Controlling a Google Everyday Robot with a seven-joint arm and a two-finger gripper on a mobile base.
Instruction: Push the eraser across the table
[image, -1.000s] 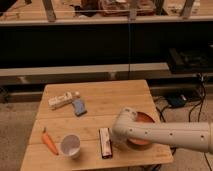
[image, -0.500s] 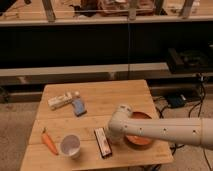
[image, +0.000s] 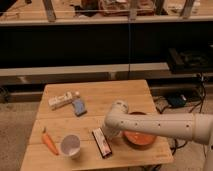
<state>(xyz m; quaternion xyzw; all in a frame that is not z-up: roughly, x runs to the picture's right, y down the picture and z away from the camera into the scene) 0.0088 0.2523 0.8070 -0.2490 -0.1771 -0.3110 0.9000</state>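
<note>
The eraser (image: 101, 142), a long black block with a pale reddish strip, lies on the light wooden table (image: 115, 95) near its front edge, angled toward the front right. My white arm reaches in from the right. The gripper (image: 109, 131) is at the arm's end, right beside the eraser's right side, near its far end. Its fingers are hidden behind the wrist.
A white cup (image: 70, 146) stands left of the eraser, with an orange carrot (image: 49, 142) further left. A red bowl (image: 140, 134) sits under the arm at the right. A white oblong box (image: 62, 100) and a small blue block (image: 79, 106) lie at the back left.
The arm has moved left and toward the back. The eraser has turned, its far end swinging left, closer to the cup.
</note>
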